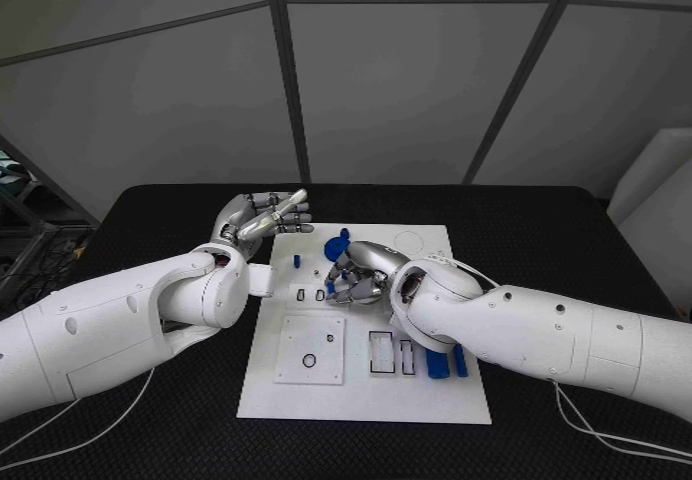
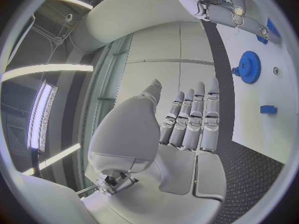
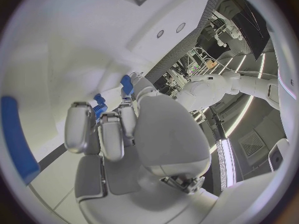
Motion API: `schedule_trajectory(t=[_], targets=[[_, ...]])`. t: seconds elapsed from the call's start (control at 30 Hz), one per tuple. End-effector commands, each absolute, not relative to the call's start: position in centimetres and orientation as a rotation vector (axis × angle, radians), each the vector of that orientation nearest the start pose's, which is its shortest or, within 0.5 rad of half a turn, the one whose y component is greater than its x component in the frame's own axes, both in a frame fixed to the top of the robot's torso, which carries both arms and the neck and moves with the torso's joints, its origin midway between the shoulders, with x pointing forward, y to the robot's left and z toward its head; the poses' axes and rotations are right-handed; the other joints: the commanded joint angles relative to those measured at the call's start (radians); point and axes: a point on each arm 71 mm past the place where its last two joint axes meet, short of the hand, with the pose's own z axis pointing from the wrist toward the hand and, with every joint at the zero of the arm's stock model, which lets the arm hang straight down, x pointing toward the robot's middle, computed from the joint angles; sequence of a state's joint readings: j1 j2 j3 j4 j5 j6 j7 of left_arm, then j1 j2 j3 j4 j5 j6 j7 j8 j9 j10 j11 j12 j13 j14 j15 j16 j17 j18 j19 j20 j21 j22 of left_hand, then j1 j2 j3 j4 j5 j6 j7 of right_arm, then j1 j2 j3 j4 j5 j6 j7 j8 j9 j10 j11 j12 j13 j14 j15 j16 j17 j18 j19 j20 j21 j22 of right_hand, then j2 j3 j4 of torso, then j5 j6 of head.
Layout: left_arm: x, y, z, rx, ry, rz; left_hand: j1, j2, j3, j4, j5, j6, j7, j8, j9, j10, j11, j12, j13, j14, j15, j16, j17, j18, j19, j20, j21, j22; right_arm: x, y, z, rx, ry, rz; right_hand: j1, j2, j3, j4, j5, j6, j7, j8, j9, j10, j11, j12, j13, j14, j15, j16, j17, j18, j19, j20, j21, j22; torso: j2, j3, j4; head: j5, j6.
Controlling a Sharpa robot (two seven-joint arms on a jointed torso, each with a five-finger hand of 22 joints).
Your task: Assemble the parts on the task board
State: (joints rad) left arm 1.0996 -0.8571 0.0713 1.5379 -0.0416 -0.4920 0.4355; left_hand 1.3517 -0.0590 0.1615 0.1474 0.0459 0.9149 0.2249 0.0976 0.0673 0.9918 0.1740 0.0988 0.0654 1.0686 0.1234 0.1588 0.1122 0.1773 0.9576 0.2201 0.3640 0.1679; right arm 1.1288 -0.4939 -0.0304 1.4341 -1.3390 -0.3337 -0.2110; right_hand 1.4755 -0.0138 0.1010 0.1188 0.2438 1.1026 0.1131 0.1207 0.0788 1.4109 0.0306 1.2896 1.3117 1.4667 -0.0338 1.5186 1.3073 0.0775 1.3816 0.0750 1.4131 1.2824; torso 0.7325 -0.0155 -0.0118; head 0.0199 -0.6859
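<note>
The white task board (image 1: 433, 400) lies in the middle of the table. My right hand (image 1: 359, 281) hovers over the board's upper middle, fingers curled in, pinching a small blue part (image 1: 332, 287); that part (image 3: 98, 106) shows at the fingertips of the right hand (image 3: 124, 134). A blue gear (image 1: 339, 243) stands just beyond it, also in the left wrist view (image 2: 249, 67). My left hand (image 1: 261, 219) hangs by the board's far left corner, fingers straight and apart, holding nothing (image 2: 184, 129). A small blue peg (image 1: 297, 261) stands near the board's left edge.
A raised white square plate (image 1: 312, 350) with a small ring sits on the board's near left. Two black-framed slots (image 1: 381, 352) lie beside it, with two blue bars (image 1: 460, 362) under my right forearm. A small blue block (image 2: 268, 109) lies on the board. Black table (image 1: 577, 230) surrounds the board.
</note>
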Motion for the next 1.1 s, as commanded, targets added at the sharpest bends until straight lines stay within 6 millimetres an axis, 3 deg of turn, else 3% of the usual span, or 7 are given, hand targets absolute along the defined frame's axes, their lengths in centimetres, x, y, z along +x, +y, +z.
schedule_trajectory(t=[0.03, 1.1], targets=[[48.74, 22.40, -18.09, -1.149, 1.258, -1.433, 0.001, 0.012, -0.001, -0.005, 0.001, 0.003, 0.007, -0.004, -0.001, 0.001, 0.006, -0.006, -0.001, 0.002, 0.004, -0.004, 0.001, 0.001, 0.004, 0.005, -0.001, -0.001, 46.85, -4.94, -21.53, -0.099, 1.778, 0.862, -0.001, 0.009, 0.005, 0.003, -0.004, 0.009, -0.001, 0.000, 0.002, 0.001, -0.002, 0.002, 0.009, 0.084, -0.005, 0.003, 0.173, -0.014, 0.000, -0.001, -0.001, 0.000, 0.000, -0.0004, 0.0001, 0.000, 0.001], [48.79, 22.40, -18.14, -1.151, 1.261, -1.432, 0.000, 0.012, -0.003, -0.006, 0.001, 0.003, 0.007, -0.005, -0.001, 0.001, 0.006, -0.007, -0.001, 0.002, 0.004, -0.005, 0.001, 0.001, 0.004, 0.005, -0.001, -0.001, 47.00, -4.85, -21.98, -0.156, 1.805, 0.797, -0.044, -0.033, 0.006, 0.015, -0.018, -0.056, 0.025, -0.040, -0.011, -0.032, 0.019, -0.047, -0.031, 0.082, 0.013, 0.000, 0.170, -0.012, -0.008, 0.013, -0.008, -0.009, 0.000, -0.0006, 0.0007, 0.000, -0.002]])
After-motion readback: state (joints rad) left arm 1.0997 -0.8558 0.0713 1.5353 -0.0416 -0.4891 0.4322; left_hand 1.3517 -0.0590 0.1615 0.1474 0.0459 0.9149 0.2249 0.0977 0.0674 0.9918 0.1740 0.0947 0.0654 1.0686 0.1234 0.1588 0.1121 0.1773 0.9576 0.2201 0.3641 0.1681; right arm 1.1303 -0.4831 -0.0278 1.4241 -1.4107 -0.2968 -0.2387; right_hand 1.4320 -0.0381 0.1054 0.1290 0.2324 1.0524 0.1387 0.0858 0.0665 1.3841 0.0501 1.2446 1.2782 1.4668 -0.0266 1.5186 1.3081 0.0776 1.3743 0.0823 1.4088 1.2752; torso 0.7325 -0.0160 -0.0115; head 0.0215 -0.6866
